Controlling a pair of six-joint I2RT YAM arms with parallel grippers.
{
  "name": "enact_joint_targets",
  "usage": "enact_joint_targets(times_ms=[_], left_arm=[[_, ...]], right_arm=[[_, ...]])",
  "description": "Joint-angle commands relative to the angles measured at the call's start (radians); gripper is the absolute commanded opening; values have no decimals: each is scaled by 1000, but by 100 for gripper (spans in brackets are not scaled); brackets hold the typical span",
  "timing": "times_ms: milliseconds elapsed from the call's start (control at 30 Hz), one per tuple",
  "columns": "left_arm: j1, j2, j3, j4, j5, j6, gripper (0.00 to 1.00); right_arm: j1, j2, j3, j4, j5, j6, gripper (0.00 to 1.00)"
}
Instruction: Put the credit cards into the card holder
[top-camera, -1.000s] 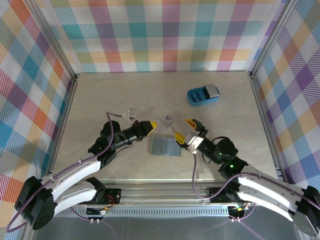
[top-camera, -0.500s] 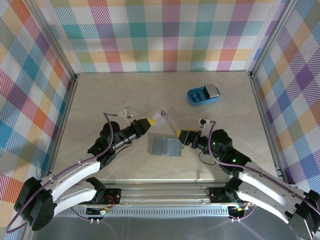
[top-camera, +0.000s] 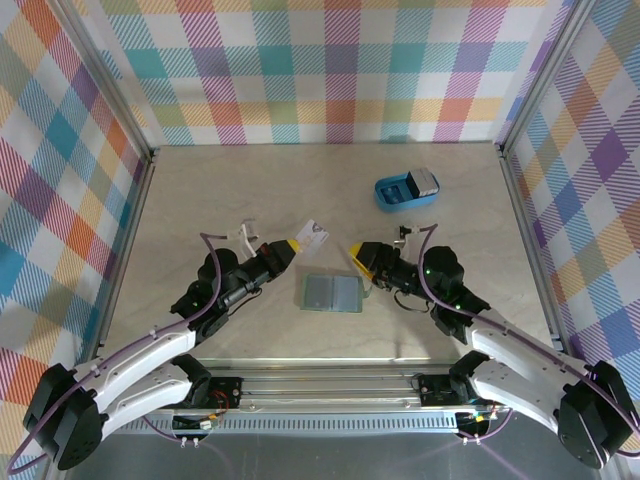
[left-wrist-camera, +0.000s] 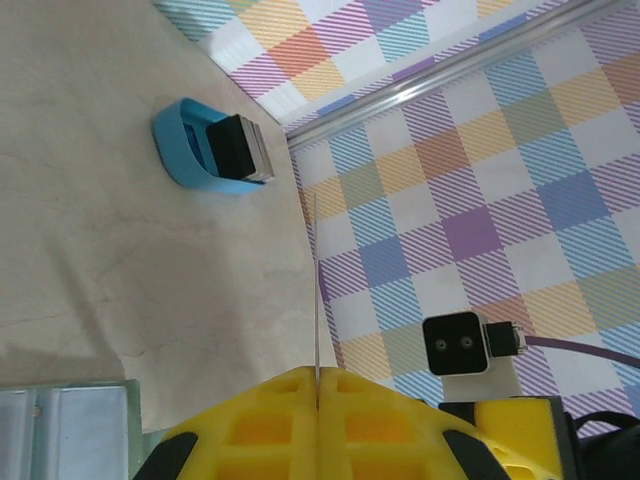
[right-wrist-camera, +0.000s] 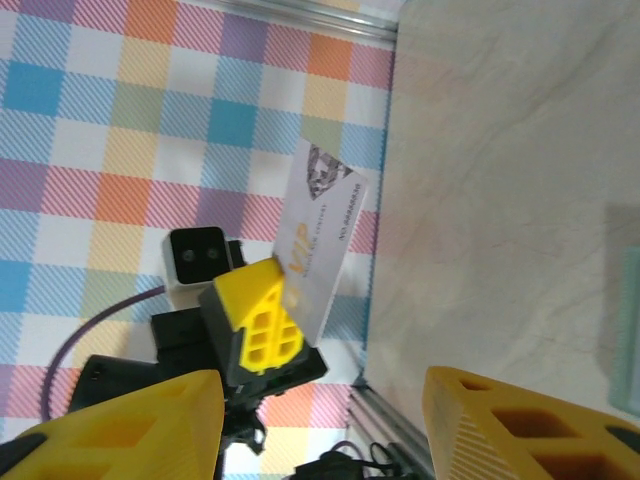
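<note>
A grey-white credit card (top-camera: 315, 234) is pinched at one end in my left gripper (top-camera: 284, 249), held above the table just left of and behind the card holder (top-camera: 332, 292). The left wrist view shows that card (left-wrist-camera: 317, 290) edge-on between the shut yellow fingers (left-wrist-camera: 260, 420). The sage-green card holder lies flat between the two arms. My right gripper (top-camera: 360, 258) hovers at the holder's back right corner, open and holding nothing. Its wrist view looks at the left gripper (right-wrist-camera: 262, 325) and the card (right-wrist-camera: 322, 240) facing it. More credit cards (top-camera: 425, 181) stand in a blue tray.
The blue plastic tray (top-camera: 392, 196) sits at the back right of the table, also seen from the left wrist as a blue tray (left-wrist-camera: 180, 150). Plaid walls with metal rails (top-camera: 520, 200) close in the table on three sides.
The left gripper has drawn back to the left with the card in it. The right gripper has turned at the wrist by the holder's corner, and its jaws have narrowed a little.
</note>
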Motion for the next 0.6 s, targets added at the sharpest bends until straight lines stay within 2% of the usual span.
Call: enact_joint_targets(times_ms=[0, 333, 567], left_arm=[[-11, -1, -12, 80, -13, 4, 0], [-11, 30, -21, 143, 8, 15, 0], [-11, 40, -34, 177, 38, 12, 0]], right_arm=[[-4, 30, 14, 119, -43, 78, 55], [-3, 116, 18, 257, -33, 178, 55], [-3, 182, 59, 306, -53, 171, 53]])
